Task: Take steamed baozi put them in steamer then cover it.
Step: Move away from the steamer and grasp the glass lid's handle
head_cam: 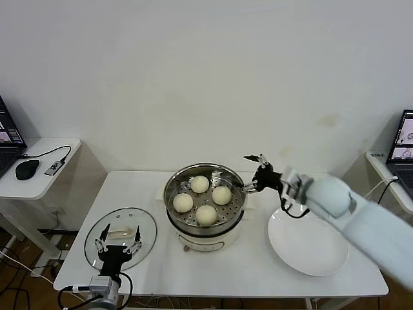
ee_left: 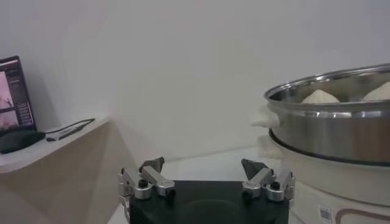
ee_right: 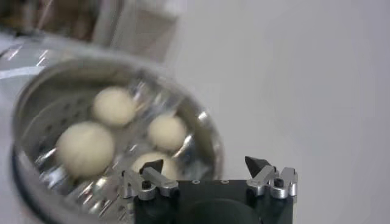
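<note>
Several cream-white steamed baozi [head_cam: 199, 184] lie on the perforated tray inside the steel steamer [head_cam: 213, 240] at the table's middle. My right gripper [head_cam: 250, 174] hangs open and empty just off the steamer's right rim; its wrist view shows the baozi [ee_right: 85, 148] in the steamer [ee_right: 207, 131] beyond its gripper [ee_right: 206, 165]. The glass cover [head_cam: 145, 229] lies flat at the table's front left. My left gripper [head_cam: 118, 245] is open above the cover's near part, just short of its bar handle [head_cam: 122, 231]. In the left wrist view the gripper [ee_left: 204, 165] holds nothing, with the steamer [ee_left: 341, 125] off to one side.
A bare white plate [head_cam: 308, 242] lies on the table right of the steamer, under my right arm. A side table [head_cam: 45, 184] at the left holds a laptop and a mouse [head_cam: 27, 169]. Another laptop [head_cam: 403, 145] sits at the far right.
</note>
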`<state>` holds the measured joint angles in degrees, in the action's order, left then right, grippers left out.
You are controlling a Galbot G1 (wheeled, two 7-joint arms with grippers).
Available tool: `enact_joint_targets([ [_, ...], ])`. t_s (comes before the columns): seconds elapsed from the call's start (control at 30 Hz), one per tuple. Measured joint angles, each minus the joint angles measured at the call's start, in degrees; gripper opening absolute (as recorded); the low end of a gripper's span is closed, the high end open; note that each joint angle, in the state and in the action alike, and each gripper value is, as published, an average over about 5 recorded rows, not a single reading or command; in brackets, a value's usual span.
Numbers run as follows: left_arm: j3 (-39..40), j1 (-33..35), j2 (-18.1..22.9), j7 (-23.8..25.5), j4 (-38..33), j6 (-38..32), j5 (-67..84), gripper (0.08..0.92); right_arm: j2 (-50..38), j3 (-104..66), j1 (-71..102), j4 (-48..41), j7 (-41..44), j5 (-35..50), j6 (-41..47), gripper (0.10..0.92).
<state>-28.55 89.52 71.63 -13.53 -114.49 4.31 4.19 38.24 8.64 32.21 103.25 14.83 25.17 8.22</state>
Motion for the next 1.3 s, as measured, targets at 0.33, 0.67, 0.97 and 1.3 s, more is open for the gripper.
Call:
enact_joint_targets([
  [0.33,-2.01,1.19,-1.97,0.11,2.79,-0.63,-9.30,0.823,16.12,-34.86,33.54,4.68,-1.28,-8.30,-11.93,0.823],
  [0.67,-7.94,3.32,-7.31,2.01,8.97,-6.05,-34.17,0.823,29.81,-58.09,51.59,7.37,-3.61,-11.60,-15.75,0.823],
  [0.97,-8.68,0.07,-9.17,2.78,16.47,-10.15,-53.70,0.823,36.80,-65.59,57.33,7.92,-5.59,-13.84,-17.03,0.823],
  [1.3,-6.86,-6.57,-10.47,3.84,23.14,-11.80,-63.06,0.823,40.91,-69.00,60.77,8.55,-6.49,-15.38,-18.25,0.823],
])
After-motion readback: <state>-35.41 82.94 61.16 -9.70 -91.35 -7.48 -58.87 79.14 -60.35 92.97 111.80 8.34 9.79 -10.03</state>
